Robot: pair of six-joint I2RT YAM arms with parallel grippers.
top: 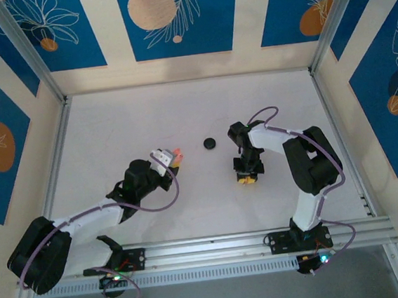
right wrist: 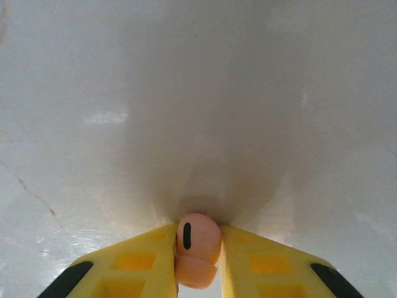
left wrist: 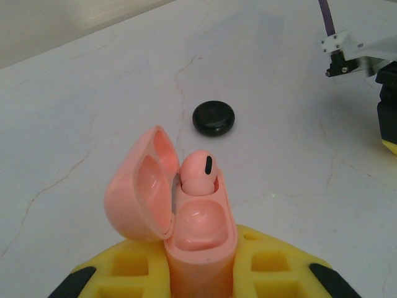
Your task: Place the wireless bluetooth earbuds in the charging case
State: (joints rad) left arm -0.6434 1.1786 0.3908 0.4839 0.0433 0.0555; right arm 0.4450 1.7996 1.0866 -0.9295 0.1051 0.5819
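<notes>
White table [top: 191, 213]: left gripper [top: 173, 159] left of centre, jaws clamped on charging case [left wrist: 186, 217], lid open. Right gripper [right wrist: 198, 267] right of centre, jaws pinching loose earbud [right wrist: 198, 239] at the tabletop. Black disc [left wrist: 214, 118] mid-table between them. Seated earbud [left wrist: 198, 174] sits in the case.

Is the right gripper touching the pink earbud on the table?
Touching. In the right wrist view, both yellow fingers of the right gripper lie against the sides of the pink earbud, with no gap.
</notes>
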